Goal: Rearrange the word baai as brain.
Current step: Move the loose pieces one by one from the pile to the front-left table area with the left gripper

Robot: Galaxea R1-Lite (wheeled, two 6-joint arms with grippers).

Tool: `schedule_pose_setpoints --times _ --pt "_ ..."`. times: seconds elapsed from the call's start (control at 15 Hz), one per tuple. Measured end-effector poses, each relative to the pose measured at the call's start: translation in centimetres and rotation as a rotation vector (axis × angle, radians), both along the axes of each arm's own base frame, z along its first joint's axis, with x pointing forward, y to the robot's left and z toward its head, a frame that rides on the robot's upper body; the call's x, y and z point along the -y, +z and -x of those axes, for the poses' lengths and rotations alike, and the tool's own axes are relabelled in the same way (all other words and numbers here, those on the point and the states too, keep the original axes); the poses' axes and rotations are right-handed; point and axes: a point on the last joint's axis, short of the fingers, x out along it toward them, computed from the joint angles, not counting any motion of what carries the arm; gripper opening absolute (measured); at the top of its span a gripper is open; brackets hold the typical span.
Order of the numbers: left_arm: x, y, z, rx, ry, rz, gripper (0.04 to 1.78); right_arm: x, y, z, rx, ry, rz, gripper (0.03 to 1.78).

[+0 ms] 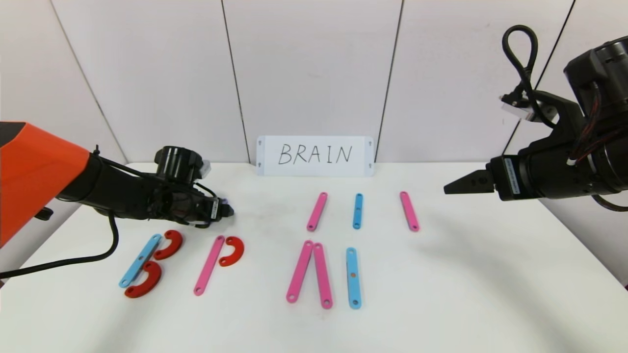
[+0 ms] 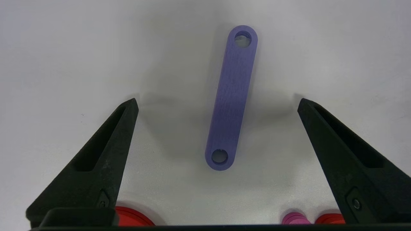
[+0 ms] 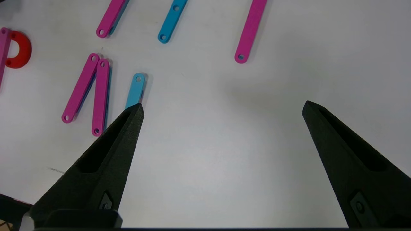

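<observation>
The letters lie flat on the white table (image 1: 466, 274). At the left a blue strip (image 1: 140, 260) with two red C-curves (image 1: 169, 244) forms a B. Beside it a pink strip (image 1: 209, 264) and one red C-curve (image 1: 232, 250) form a P shape. Two pink strips (image 1: 299, 270) meet at the top, with a blue strip (image 1: 353, 277) beside them. My left gripper (image 1: 226, 211) is open just behind the P shape. In the left wrist view (image 2: 217, 102) a short purple strip (image 2: 231, 96) lies between its fingers, untouched. My right gripper (image 1: 449, 188) is open and empty, raised at the right.
A white card handwritten BRAIN (image 1: 315, 156) stands against the back wall. In front of it lie a spare pink strip (image 1: 317, 211), a blue strip (image 1: 357, 211) and another pink strip (image 1: 409, 211). The left arm's cable (image 1: 73, 260) trails over the table's left edge.
</observation>
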Motion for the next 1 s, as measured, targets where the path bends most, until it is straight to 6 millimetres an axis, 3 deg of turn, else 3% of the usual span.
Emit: schedule_pose_setpoints --times 0.47,0.6,0.8,1.0 --pt "0.04 -0.21 -0.15 -0.004 -0.004 -0.003 1.73 0.01 0.02 0.02 0.001 0.0 0.0 1.73" --pt "0.06 -0.29 -0.23 -0.003 -0.014 -0.013 1.63 0.01 0.02 0.02 0.001 -0.001 0.0 1.73" --pt "0.08 -0.4 -0.34 -0.004 -0.015 -0.014 1.29 0.01 0.05 0.04 0.002 -0.001 0.0 1.73" --pt "0.15 -0.44 -0.35 -0.004 -0.016 -0.014 0.75 0.01 0.05 0.04 0.002 -0.001 0.0 1.73"
